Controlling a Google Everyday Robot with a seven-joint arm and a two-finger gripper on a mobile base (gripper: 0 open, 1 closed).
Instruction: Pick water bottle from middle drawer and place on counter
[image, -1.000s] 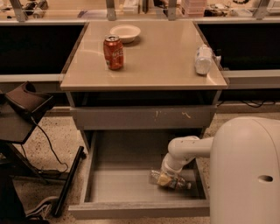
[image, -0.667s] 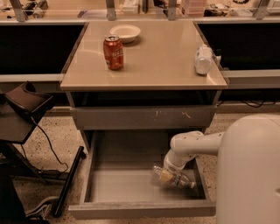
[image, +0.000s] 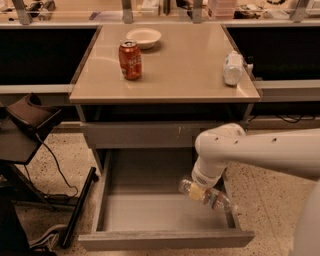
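The water bottle (image: 216, 199), clear with a red-and-white label, lies tilted in my gripper (image: 196, 192), just above the right side of the open middle drawer (image: 145, 212). The gripper hangs from the white arm (image: 225, 147), which comes in from the right, and is shut around the bottle near one end. The drawer's grey floor is otherwise bare. The beige counter (image: 180, 70) is the cabinet top above.
On the counter stand a red soda can (image: 130, 60), a white bowl (image: 143, 37) and a stubby white bottle (image: 233, 68) at the right edge. The closed upper drawer front (image: 140, 134) overhangs the open drawer. A dark stand (image: 27, 117) and cables sit at the left.
The arm has risen and swung up to the right, and the bottle has lifted off the drawer floor with the gripper.
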